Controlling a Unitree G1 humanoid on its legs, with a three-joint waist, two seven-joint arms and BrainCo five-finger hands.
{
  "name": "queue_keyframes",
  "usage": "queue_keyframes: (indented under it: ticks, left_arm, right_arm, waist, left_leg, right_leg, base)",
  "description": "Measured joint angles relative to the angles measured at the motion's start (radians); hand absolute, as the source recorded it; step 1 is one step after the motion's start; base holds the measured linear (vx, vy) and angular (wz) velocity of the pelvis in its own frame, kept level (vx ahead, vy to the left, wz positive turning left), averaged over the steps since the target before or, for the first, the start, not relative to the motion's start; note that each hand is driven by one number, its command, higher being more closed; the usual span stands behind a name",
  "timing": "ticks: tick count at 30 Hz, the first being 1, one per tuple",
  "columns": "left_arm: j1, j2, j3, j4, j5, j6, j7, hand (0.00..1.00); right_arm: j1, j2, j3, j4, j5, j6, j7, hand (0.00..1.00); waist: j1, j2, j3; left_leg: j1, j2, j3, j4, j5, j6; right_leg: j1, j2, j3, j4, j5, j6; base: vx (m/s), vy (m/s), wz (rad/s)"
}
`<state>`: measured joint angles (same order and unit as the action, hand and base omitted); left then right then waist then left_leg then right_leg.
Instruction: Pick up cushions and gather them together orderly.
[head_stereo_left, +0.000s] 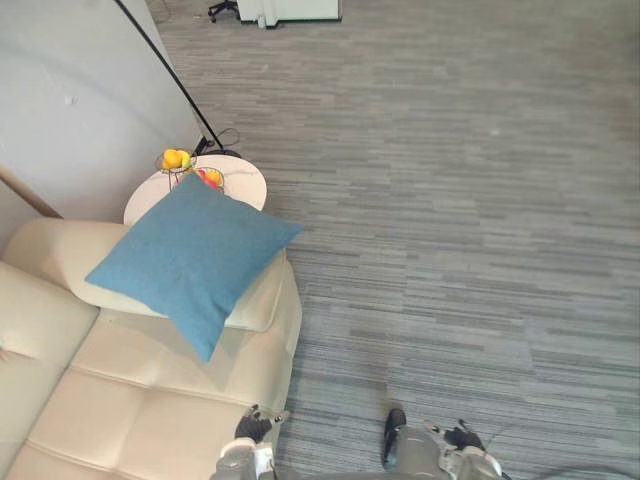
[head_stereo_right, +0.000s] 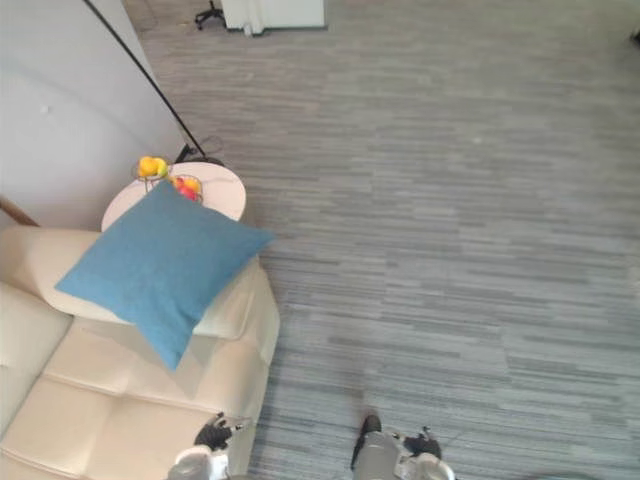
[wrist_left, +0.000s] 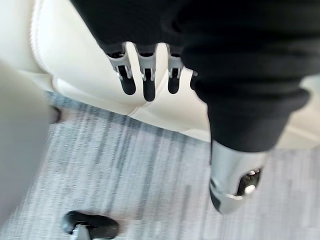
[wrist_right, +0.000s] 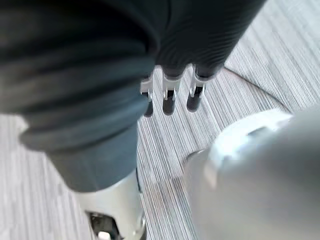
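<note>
A blue square cushion (head_stereo_left: 190, 256) lies tilted over the armrest of a cream leather sofa (head_stereo_left: 130, 400), one corner hanging toward the seat. My left hand (head_stereo_left: 254, 428) hangs low at the sofa's front corner, well below the cushion. In the left wrist view its fingers (wrist_left: 145, 75) are straight and hold nothing, with the sofa's cream side behind them. My right hand (head_stereo_left: 463, 438) hangs over the grey carpet to the right, far from the cushion. Its fingers (wrist_right: 169, 97) are relaxed and empty.
A round pale side table (head_stereo_left: 235, 182) with a wire basket of fruit (head_stereo_left: 177, 160) stands behind the sofa's arm. A black slanted pole (head_stereo_left: 165, 70) rises by the grey wall. A white cabinet (head_stereo_left: 295, 10) and a chair base stand far off. Grey carpet (head_stereo_left: 470, 200) spreads to the right.
</note>
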<state>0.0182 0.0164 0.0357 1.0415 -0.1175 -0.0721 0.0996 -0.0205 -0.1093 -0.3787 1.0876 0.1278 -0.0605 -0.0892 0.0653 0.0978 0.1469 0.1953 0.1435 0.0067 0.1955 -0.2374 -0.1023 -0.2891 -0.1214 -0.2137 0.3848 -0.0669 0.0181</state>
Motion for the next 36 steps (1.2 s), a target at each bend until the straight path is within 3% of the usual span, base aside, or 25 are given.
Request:
queue_keyframes:
  ticks: [2,3,4,5,6,7,8,9,10,11,13,15,16,18,20,24,26,27,28,31,32,36]
  left_arm:
    - [-0.003,-0.010,0.020,-0.016,0.000,-0.010,0.002,0.00]
    - [0.000,-0.016,0.036,-0.032,0.000,-0.012,0.002,0.00]
    - [-0.004,-0.015,0.063,-0.058,-0.004,-0.006,-0.006,0.00]
    - [0.014,0.004,0.059,-0.056,-0.002,-0.010,-0.007,0.00]
    - [0.017,0.010,0.055,-0.056,-0.002,-0.010,-0.009,0.00]
    - [0.013,0.022,0.034,-0.055,-0.001,-0.009,-0.012,0.00]
    - [0.014,0.023,0.006,-0.057,-0.002,-0.010,-0.012,0.00]
    - [0.014,0.015,-0.018,-0.054,0.001,-0.009,-0.014,0.00]
    - [0.014,0.012,-0.023,-0.051,0.001,-0.009,-0.014,0.00]
    - [0.008,0.023,-0.022,-0.044,0.001,-0.007,-0.017,0.00]
    - [0.010,0.042,-0.015,-0.043,0.003,-0.008,-0.020,0.00]
    - [0.005,0.044,-0.015,-0.024,0.004,-0.005,-0.018,0.00]
    - [0.005,0.047,-0.017,-0.015,0.007,-0.003,-0.019,0.00]
    - [0.005,0.053,-0.019,-0.009,0.008,0.000,-0.020,0.00]
    - [0.008,0.051,-0.018,-0.009,0.010,0.001,-0.020,0.00]
    - [0.010,0.040,0.006,-0.013,0.010,0.000,-0.021,0.00]
    - [0.008,0.032,0.044,-0.013,0.010,0.000,-0.020,0.00]
    - [0.008,0.040,0.063,-0.018,0.016,0.000,-0.022,0.00]
    - [0.010,0.049,0.065,-0.016,0.018,0.000,-0.021,0.00]
    - [0.018,0.007,0.075,-0.032,0.022,-0.001,-0.021,0.00]
    - [0.024,-0.010,0.088,-0.036,0.022,-0.001,-0.021,0.00]
    - [0.021,-0.030,0.095,-0.056,0.022,-0.002,-0.023,0.00]
  right_arm:
    - [0.005,-0.001,0.001,0.005,-0.001,0.001,0.000,0.00]
    - [0.014,0.000,0.008,0.005,-0.001,0.003,0.000,0.00]
    - [0.043,0.004,0.016,-0.006,0.020,0.002,-0.010,0.00]
    - [0.048,0.014,0.018,-0.005,0.031,0.002,-0.014,0.00]
    - [0.044,0.014,0.015,-0.007,0.031,-0.001,-0.016,0.00]
    - [0.041,0.009,0.000,-0.008,0.031,-0.010,-0.018,0.00]
    - [0.037,-0.002,-0.001,-0.008,0.031,-0.011,-0.018,0.00]
    - [0.036,-0.017,0.000,-0.008,0.030,-0.010,-0.018,0.00]
    - [0.037,-0.020,-0.001,-0.007,0.030,-0.009,-0.018,0.00]
    - [0.039,-0.005,-0.006,-0.001,0.030,-0.007,-0.019,0.00]
    - [0.029,0.019,-0.006,0.001,0.029,-0.007,-0.017,0.00]
    - [0.022,0.019,-0.003,0.001,0.027,-0.007,-0.016,0.00]
    - [0.025,0.024,0.001,-0.002,0.027,-0.007,-0.014,0.00]
    - [0.042,0.040,0.008,-0.006,0.026,-0.007,-0.008,0.00]
    - [0.048,0.048,0.009,-0.012,0.026,-0.007,-0.007,0.00]
    - [0.049,0.063,0.009,-0.020,0.028,-0.009,0.003,0.00]
    - [0.056,0.068,0.019,-0.022,0.030,-0.009,0.005,0.00]
    - [0.068,0.080,0.030,-0.038,0.032,-0.010,0.006,0.00]
    - [0.086,0.094,0.023,-0.038,0.038,-0.012,0.009,0.00]
    - [0.092,0.085,0.009,-0.050,0.040,-0.011,0.005,0.00]
    - [0.093,0.077,0.010,-0.048,0.040,-0.010,0.005,0.00]
    - [0.089,0.082,0.009,-0.049,0.040,-0.009,0.006,0.00]
  waist:
    - [0.003,-0.013,0.010]
    - [-0.001,-0.014,0.035]
    - [0.006,-0.016,0.060]
    - [0.031,-0.024,0.054]
    - [0.032,-0.042,0.043]
    - [0.029,-0.046,0.042]
    - [0.030,-0.037,0.038]
    - [0.031,-0.004,0.034]
    - [0.031,0.008,0.034]
    - [0.025,-0.013,0.032]
    - [0.033,-0.056,0.025]
    - [0.027,-0.057,0.026]
    - [0.023,-0.067,0.027]
    - [0.008,-0.075,0.030]
    - [0.001,-0.075,0.030]
    - [0.001,-0.069,0.030]
    - [-0.002,-0.072,0.029]
    - [-0.004,-0.099,0.012]
    - [-0.005,-0.120,0.010]
    - [-0.002,-0.073,-0.017]
    - [-0.002,-0.060,-0.024]
    - [-0.002,-0.064,-0.033]
  left_leg:
    - [-0.069,0.000,-0.028,0.188,0.029,-0.014]
    - [-0.140,0.014,-0.025,0.375,0.054,-0.010]
    - [-0.248,0.073,0.015,0.630,0.191,0.028]
    - [-0.309,0.096,0.073,0.712,0.165,0.041]
    - [-0.338,0.088,0.109,0.678,0.071,0.040]
    - [-0.374,0.045,0.195,0.488,0.018,0.031]
    - [-0.386,0.021,0.252,0.328,0.038,0.037]
    - [-0.410,-0.005,0.335,0.148,0.168,0.066]
    - [-0.412,-0.012,0.376,0.106,0.208,0.096]
    - [-0.387,-0.028,0.404,0.077,0.192,0.139]
    - [-0.357,-0.079,0.377,0.033,0.163,0.141]
    - [-0.300,-0.100,0.359,0.002,0.158,0.141]
    - [-0.256,-0.119,0.336,-0.007,0.142,0.147]
    - [-0.207,-0.125,0.282,-0.002,0.119,0.154]
    - [-0.170,-0.120,0.230,-0.021,0.115,0.153]
    - [-0.141,-0.089,0.132,-0.034,0.098,0.120]
    - [-0.149,-0.065,0.065,-0.010,0.067,0.078]
    - [-0.187,-0.070,0.006,0.030,0.035,0.049]
    - [-0.196,-0.086,-0.025,0.051,0.021,0.027]
    - [-0.195,-0.024,-0.067,0.049,0.038,-0.007]
    - [-0.195,-0.007,-0.076,0.028,0.058,-0.034]
    - [-0.200,0.007,-0.066,-0.043,0.130,-0.029]
  right_leg:
    - [0.072,-0.009,-0.036,-0.012,-0.063,0.013]
    - [0.127,-0.009,-0.064,-0.017,-0.094,0.010]
    - [0.237,-0.002,-0.111,-0.081,-0.116,-0.008]
    - [0.299,-0.005,-0.134,-0.136,-0.115,-0.014]
    - [0.315,-0.015,-0.153,-0.156,-0.109,-0.008]
    - [0.328,-0.039,-0.196,-0.178,-0.100,0.004]
    - [0.331,-0.042,-0.217,-0.187,-0.102,0.009]
    - [0.356,-0.024,-0.262,-0.199,-0.111,0.023]
    - [0.370,-0.008,-0.275,-0.200,-0.117,0.033]
    - [0.392,-0.011,-0.285,-0.202,-0.132,0.054]
    - [0.412,-0.047,-0.280,-0.169,-0.155,0.090]
    - [0.358,-0.109,-0.249,0.051,-0.160,0.102]
    - [0.310,-0.164,-0.220,0.253,-0.122,0.140]
    - [0.245,-0.191,-0.149,0.449,-0.093,0.135]
    - [0.213,-0.179,-0.124,0.463,-0.141,0.131]
    - [0.161,-0.109,-0.028,0.214,-0.172,0.111]
    - [0.141,-0.019,0.170,0.055,-0.159,0.097]
    - [0.159,0.017,0.292,-0.065,-0.135,0.107]
    - [0.159,0.015,0.300,-0.066,-0.088,0.090]
    - [0.195,0.037,0.164,-0.040,-0.129,0.043]
    - [0.218,0.044,0.112,-0.047,-0.132,0.036]
    - [0.271,0.037,-0.005,-0.094,-0.129,0.031]
  base:
    - [0.34,-0.216,0.75]
    - [0.17,-0.140,1.00]
    - [0.29,-0.126,0.97]
    - [0.25,-0.083,0.76]
    - [0.30,-0.076,0.61]
    - [0.19,-0.065,0.68]
    - [0.31,-0.061,0.92]
    - [0.26,-0.005,0.71]
    - [0.32,0.006,0.91]
    - [0.31,-0.005,0.73]
    - [0.38,0.014,0.49]
    - [0.31,0.053,0.39]
    - [0.27,0.047,0.48]
    - [0.33,-0.013,0.93]
    - [0.28,-0.071,0.94]
    - [0.19,-0.162,0.69]
    - [0.16,-0.377,0.92]
    - [0.09,-0.383,1.20]
    - [0.13,-0.405,1.35]
    - [0.22,-0.334,0.94]
    - [0.23,-0.290,1.04]
    - [0.10,-0.136,1.00]
